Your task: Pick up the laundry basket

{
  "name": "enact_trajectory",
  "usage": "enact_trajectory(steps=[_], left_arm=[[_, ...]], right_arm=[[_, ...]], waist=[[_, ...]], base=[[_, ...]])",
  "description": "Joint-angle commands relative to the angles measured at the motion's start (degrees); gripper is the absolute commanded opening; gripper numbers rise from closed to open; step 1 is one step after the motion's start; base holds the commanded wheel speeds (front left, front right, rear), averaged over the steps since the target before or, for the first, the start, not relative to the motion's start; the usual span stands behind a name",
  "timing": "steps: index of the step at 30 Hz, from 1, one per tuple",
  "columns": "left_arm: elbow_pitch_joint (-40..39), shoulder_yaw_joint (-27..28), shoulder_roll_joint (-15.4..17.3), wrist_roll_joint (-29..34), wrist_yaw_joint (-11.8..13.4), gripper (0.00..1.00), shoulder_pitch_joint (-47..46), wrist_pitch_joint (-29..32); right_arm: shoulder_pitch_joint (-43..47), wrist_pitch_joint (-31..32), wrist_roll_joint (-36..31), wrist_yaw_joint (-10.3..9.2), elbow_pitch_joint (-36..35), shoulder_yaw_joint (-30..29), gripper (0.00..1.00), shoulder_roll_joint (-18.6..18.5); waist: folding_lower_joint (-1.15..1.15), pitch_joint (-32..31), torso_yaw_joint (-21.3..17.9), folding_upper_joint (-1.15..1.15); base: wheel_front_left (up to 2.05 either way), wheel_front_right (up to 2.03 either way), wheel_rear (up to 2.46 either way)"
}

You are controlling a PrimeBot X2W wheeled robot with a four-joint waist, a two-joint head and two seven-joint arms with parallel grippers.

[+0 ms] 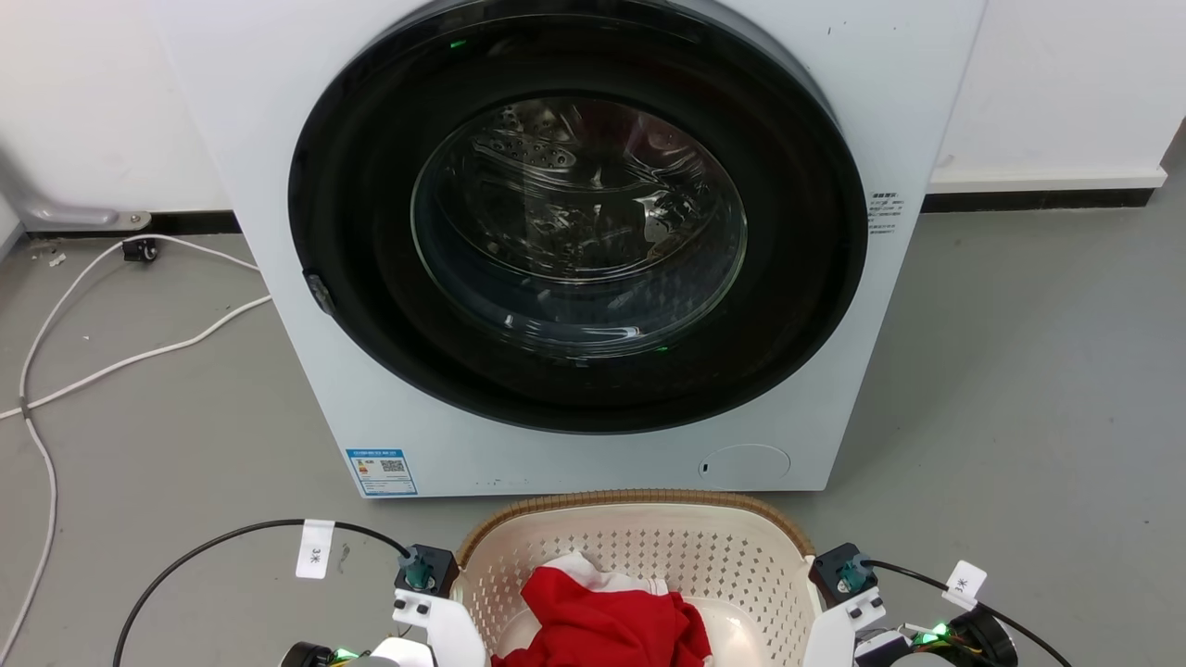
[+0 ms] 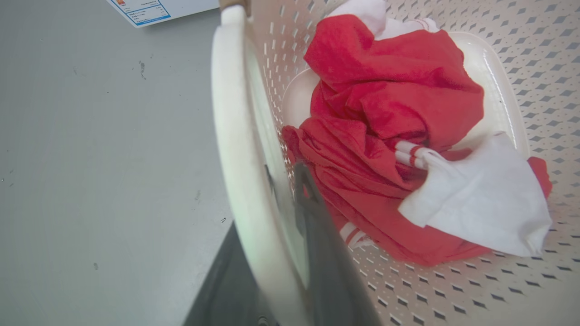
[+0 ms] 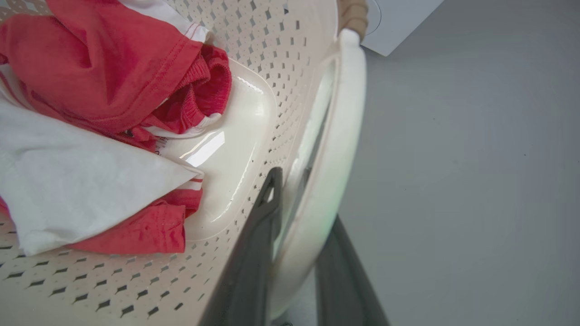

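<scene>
Cream perforated laundry basket, red cloth

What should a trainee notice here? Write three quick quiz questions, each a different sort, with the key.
1. True or false: the door of the washing machine is shut.
2. The left hand and the right hand each straddle which part of the laundry basket? A its brown rim; B a white side handle; C its bottom.
3. Fill in: inside the basket, a white cloth lies on a ___ garment.
Key: 1 true; 2 B; 3 red.
</scene>
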Motion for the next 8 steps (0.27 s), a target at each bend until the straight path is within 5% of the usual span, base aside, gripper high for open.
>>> enact_trajectory(steps=[1,8], left_arm=[[-0.18,-0.39,0.81,-0.30,-0.16,0.00,-1.68,-0.96],[-0.01,-1.42,0.89,-1.26,-0.16,0.00,-1.79,-1.29]], right_arm=[[-0.04,0.14,-0.34,0.16,0.43,0.55,0.00,-0.69],[0.15,0.51,-0.85,0.16,0.44,0.14,0.00,-0.69]], waist=[[0.00,-0.03,-0.06,0.00],[0.00,-0.07,-0.18,0.00]], base=[[0.00,0.00,0.00],[0.00,0.00,0.00]])
